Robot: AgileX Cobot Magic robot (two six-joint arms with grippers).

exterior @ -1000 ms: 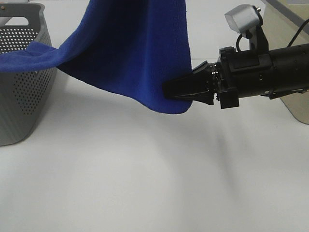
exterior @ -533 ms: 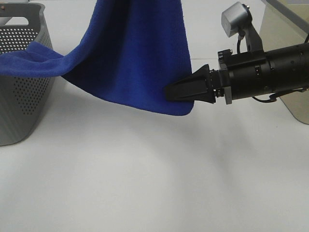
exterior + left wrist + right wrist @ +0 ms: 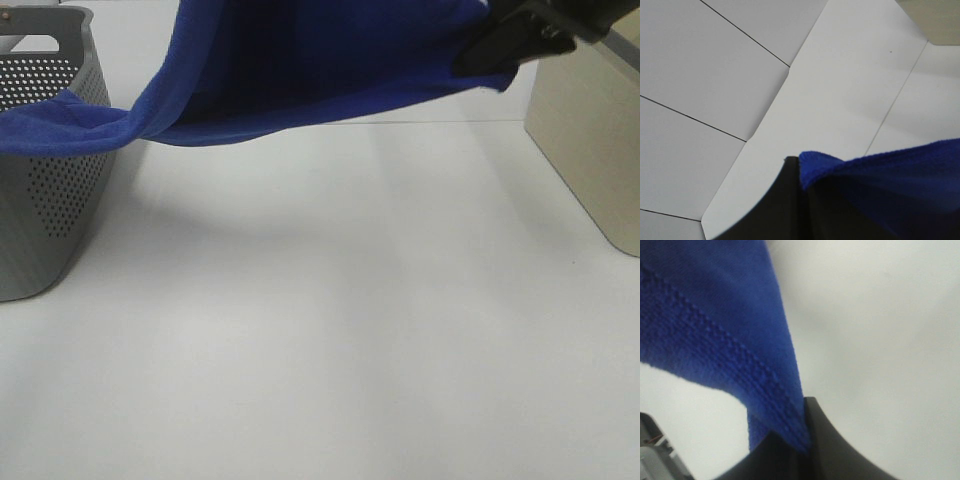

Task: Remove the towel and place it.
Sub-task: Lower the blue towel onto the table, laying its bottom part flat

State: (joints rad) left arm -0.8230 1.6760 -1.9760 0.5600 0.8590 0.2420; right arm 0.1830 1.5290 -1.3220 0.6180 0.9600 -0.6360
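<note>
The royal-blue towel [image 3: 320, 60] hangs stretched across the top of the exterior view. Its left end trails over the rim of the grey perforated basket [image 3: 50, 200]. My right gripper [image 3: 472, 58] is at the top right, shut on the towel's right corner and holding it high above the table. In the right wrist view the towel's hemmed edge [image 3: 715, 330] runs down between the gripper's [image 3: 801, 447] black fingers. My left gripper [image 3: 802, 187] is out of the exterior view; its wrist view shows it shut on a towel edge [image 3: 900, 175]. No white tag is visible.
A beige box [image 3: 590, 150] stands at the right edge of the white table [image 3: 320, 330]. The basket stands at the far left. In the left wrist view, the white table top [image 3: 850, 90] lies far below.
My right gripper has moved up and to the right, lifting the towel's lower corner with it. The towel now hangs as a high sling instead of a hanging sheet.
</note>
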